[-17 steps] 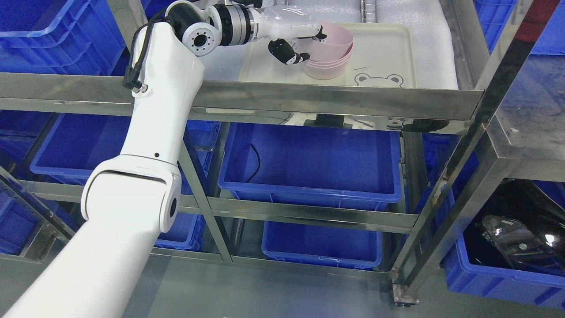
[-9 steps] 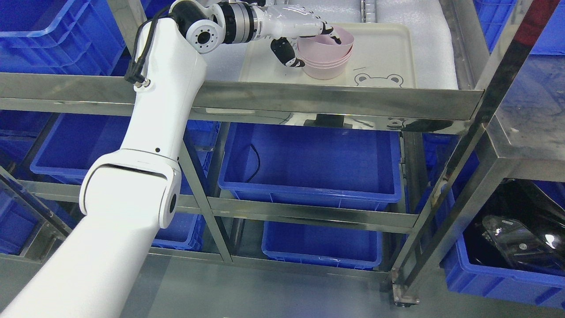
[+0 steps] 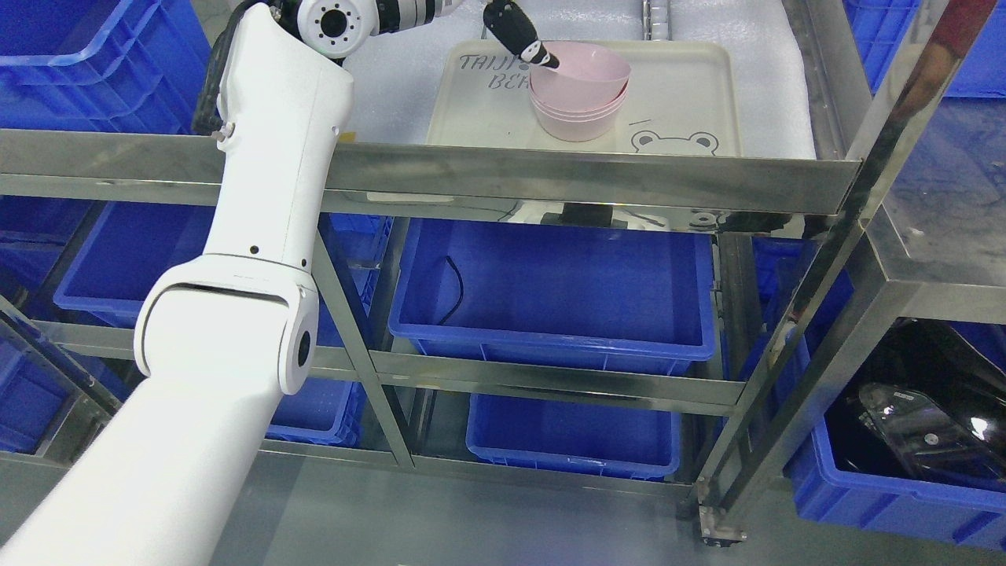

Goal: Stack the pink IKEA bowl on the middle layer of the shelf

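Three pink bowls (image 3: 580,93) sit nested in one stack on one cream tray (image 3: 692,86); the left hand (image 3: 519,35) is mostly cropped, its grip unclear.

stack of pink plastic bowls (image 3: 580,94) sat on cream rectangular tray (image 3: 692,86), left of tray's middle | tray lay on steel wire-frame shelf (image 3: 597,177) | large blue plastic bin (image 3: 550,291) sat on the layer below the tray | smaller blue plastic bin (image 3: 574,436) lay lower, before it | left hand (image 3: 520,35) at stack's left rim
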{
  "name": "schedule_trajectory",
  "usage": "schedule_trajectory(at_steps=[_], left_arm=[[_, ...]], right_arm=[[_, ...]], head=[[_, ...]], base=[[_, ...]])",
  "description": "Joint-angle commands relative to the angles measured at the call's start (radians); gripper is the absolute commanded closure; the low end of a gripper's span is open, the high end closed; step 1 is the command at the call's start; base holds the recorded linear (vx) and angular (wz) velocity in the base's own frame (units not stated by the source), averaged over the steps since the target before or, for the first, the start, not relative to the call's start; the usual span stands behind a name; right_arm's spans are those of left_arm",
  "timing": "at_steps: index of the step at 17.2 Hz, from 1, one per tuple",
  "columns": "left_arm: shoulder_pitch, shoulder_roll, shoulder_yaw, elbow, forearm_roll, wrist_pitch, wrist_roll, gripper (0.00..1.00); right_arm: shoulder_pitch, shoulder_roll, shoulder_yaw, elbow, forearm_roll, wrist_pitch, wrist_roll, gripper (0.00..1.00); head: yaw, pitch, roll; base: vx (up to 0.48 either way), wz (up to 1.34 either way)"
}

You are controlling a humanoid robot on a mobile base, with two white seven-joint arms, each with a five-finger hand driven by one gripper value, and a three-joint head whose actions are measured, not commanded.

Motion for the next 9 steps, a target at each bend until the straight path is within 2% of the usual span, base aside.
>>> schedule_trajectory(at_steps=[1,5,9], left_arm=[[0.184,0.017,-0.061,-0.252,0.32,0.044,0.109,0.08],[0.401,0.017,-0.351,-0.507,0.319,0.046,0.356,0.05],[0.548,0.017,-0.478,-0.596,0.314,0.032,0.384,0.05]], right_arm=[[0.023,-0.017,0.001,-0.017,0.0,0.0,0.0,0.0],[0.023,-0.017,0.001,-0.017,0.0,0.0,0.0,0.0],[0.023,-0.017,-0.001,-0.017,0.0,0.0,0.0,0.0]], head=[[0.0,0.0,0.0],[0.0,0.0,0.0],[0.0,0.0,0.0]], base=[[0.0,0.0],[0.0,0.0],[0.0,0.0]])
